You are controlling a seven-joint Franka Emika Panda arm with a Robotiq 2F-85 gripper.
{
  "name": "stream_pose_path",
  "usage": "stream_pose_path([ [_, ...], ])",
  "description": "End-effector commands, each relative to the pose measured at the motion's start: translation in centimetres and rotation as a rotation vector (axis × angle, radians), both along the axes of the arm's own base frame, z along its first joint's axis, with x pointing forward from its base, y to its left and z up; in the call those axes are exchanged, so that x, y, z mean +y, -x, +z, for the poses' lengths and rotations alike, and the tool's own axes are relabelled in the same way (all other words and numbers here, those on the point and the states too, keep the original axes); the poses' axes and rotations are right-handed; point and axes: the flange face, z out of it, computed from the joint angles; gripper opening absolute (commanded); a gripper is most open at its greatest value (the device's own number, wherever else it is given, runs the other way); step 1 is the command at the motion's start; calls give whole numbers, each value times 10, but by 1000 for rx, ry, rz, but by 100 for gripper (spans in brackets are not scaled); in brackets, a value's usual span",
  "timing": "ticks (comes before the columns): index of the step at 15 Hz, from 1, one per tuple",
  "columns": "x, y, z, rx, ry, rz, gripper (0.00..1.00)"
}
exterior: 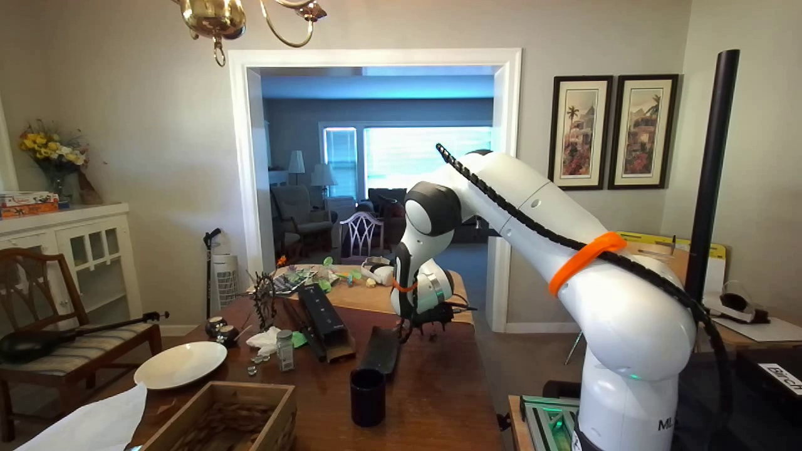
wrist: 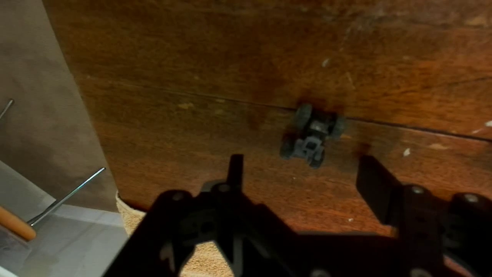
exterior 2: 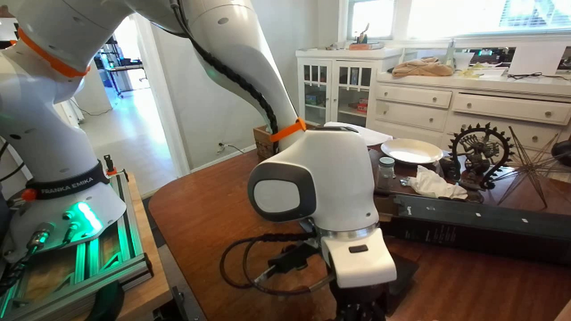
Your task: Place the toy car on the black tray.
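Note:
The toy car (wrist: 313,132), small and dark grey with chunky wheels, sits on the wooden table in the wrist view. My gripper (wrist: 301,157) is open above the table, with nothing between its fingers. The car lies ahead of the fingertips, roughly between their lines. The gripper also shows in an exterior view (exterior: 418,332), low over the table to the right of the black tray (exterior: 380,352). In an exterior view, the tray (exterior 2: 405,271) is partly hidden behind the gripper. I cannot make out the car in either exterior view.
A black cup (exterior: 368,401) stands at the tray's near end. A long black box (exterior: 326,319) lies beside the tray. A wooden crate (exterior: 285,404), a white plate (exterior: 182,365), a glass jar (exterior: 285,351) and a dark statue (exterior 2: 479,156) are also on the table.

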Motion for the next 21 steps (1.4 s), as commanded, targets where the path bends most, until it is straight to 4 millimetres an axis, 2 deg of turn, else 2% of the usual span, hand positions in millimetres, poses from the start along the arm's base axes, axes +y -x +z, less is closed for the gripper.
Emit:
stream_pose_path([
  [1, -2, 0, -5, -20, 15, -32, 47],
  [5, -2, -1, -4, -30, 14, -47, 16],
  [6, -2, -1, -4, -31, 13, -49, 57],
  [7, -3, -1, -3, -34, 13, -52, 54],
  [8, -3, -1, -4, -32, 15, -52, 55],
  [14, 0, -2, -3, -36, 12, -55, 98],
  [15, 1, -2, -4, -36, 12, -54, 98],
  [16, 1, -2, -4, -36, 12, -54, 63],
  [17, 1, -3, -4, -36, 12, -54, 68],
  [18, 1, -3, -4, -36, 13, -53, 68],
  [21, 2, -4, -4, -40, 12, -53, 44],
])
